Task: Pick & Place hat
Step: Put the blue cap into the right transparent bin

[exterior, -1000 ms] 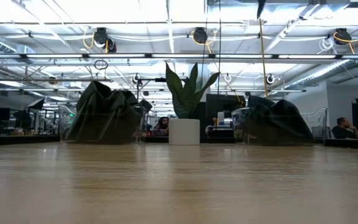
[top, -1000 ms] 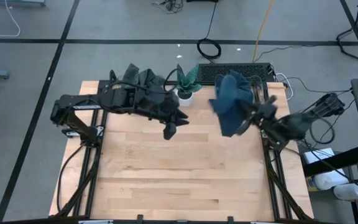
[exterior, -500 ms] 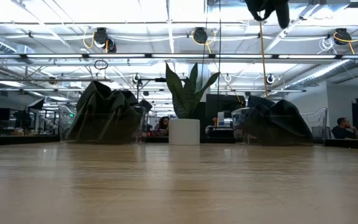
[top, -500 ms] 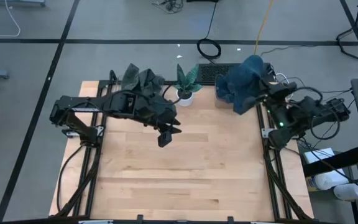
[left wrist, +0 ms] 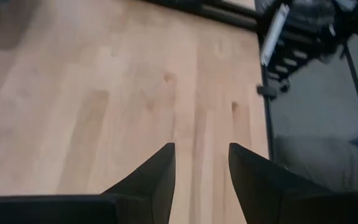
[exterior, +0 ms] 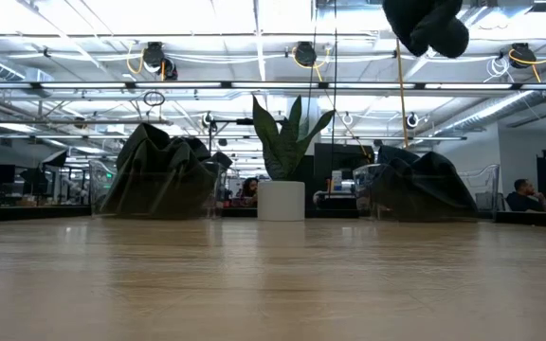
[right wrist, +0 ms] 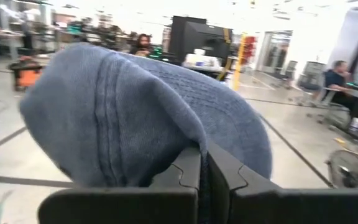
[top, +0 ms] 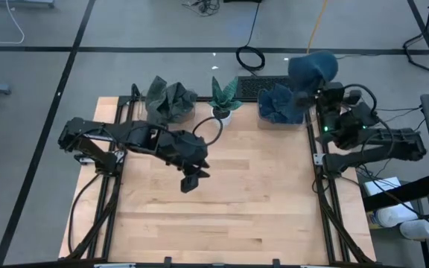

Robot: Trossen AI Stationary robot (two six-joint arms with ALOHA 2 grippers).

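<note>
1. Hat: blue denim-type cloth, rounded crown, stitched seams visible in r. wrist view. Hangs crumpled, held up in the air past the table's far right corner, not touching it.
2. My right gripper is clenched on the hat's fabric; jaws pinched tight together w/ cloth between.
3. My left gripper hovers over mid-table, nearer the far edge; fingers parted, nothing between them.
4. Counts: 1 hat in grip; 2 cloth heaps at far edge, dark green pile left, blue pile right; 1 potted plant between them; 2 arms.
</note>
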